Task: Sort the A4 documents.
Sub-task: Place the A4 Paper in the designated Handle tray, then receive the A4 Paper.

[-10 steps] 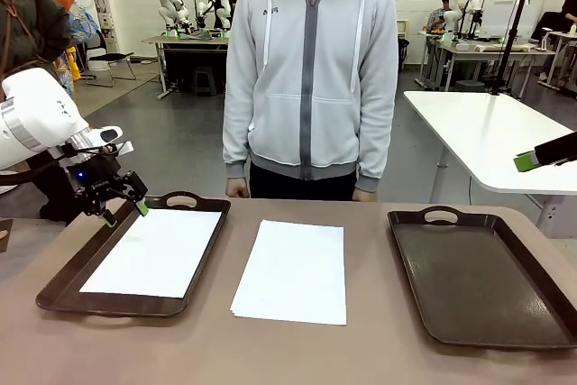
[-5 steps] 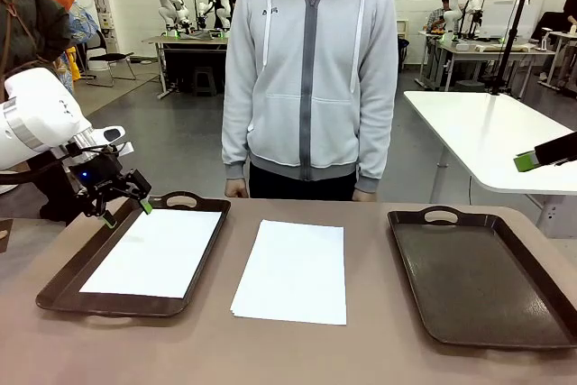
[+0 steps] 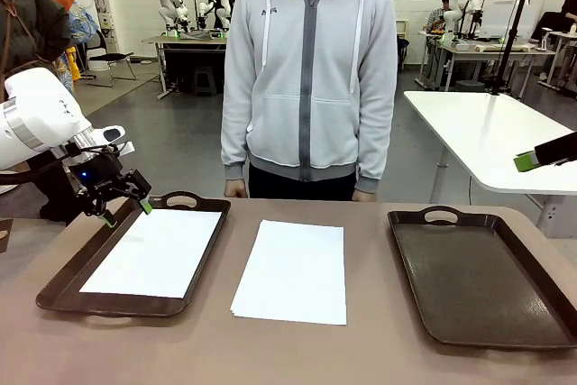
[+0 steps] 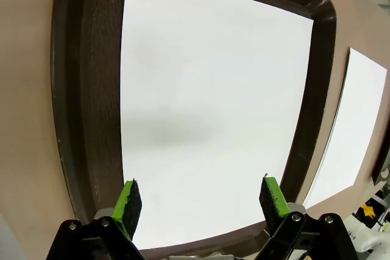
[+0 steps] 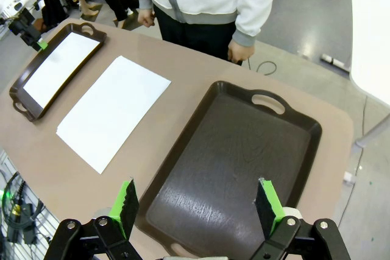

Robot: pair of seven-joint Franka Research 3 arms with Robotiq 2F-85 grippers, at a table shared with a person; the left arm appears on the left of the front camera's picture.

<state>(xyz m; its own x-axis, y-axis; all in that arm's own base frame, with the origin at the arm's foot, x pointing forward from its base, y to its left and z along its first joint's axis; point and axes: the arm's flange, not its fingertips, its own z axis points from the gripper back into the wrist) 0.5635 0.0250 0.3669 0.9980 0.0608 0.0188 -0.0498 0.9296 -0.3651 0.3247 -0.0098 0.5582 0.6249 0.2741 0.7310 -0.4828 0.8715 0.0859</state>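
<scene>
One white A4 document lies flat in the left brown tray. A stack of A4 documents rests on the table between the two trays. My left gripper hovers open over that tray's far left corner, holding nothing. In the left wrist view the sheet spreads beyond the open left gripper, with the stack to the right. My right gripper is open and high above the empty right tray. In the front view the right gripper pokes in at the right edge.
A person in a grey zip hoodie stands at the far side, hands hanging by the table edge. The right tray holds nothing. A white table stands behind on the right. Bare tabletop lies near the front edge.
My left gripper has stayed almost still over the tray's corner. The papers, the trays and the right arm have not moved.
</scene>
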